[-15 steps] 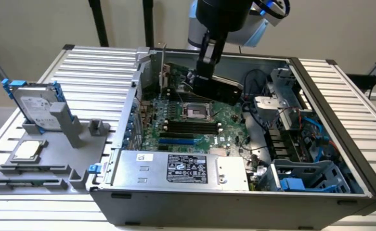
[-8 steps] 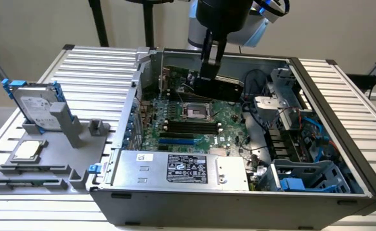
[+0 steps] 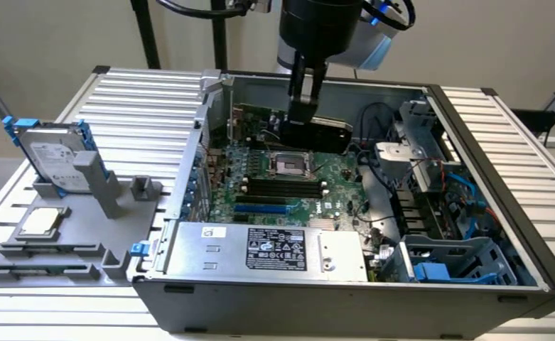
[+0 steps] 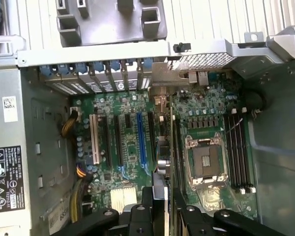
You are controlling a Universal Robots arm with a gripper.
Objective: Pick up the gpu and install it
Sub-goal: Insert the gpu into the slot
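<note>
GPU is sitting in our hand inside the open computer case, and we are gripping it from above by its upper edge, the two fingers closed against the card. In the exterior view the card is standing on edge, its black face turned toward the camera, above the far part of the green motherboard and just behind the square processor socket. We cannot tell whether its lower edge is touching a slot or hanging just over one.

In the wrist view we are looking straight down the hand, and the GPU is showing edge-on as a thin strip. It is lying along the row of expansion slots, between the long blue slot and the processor socket, with a white slot further off beyond the blue one.

On the bench, at the exterior view's left of the case, a grey holder is carrying a hard drive standing upright in a blue frame and a small square silver chip lying flat near it. A silver power supply is filling the near corner of the case.
</note>
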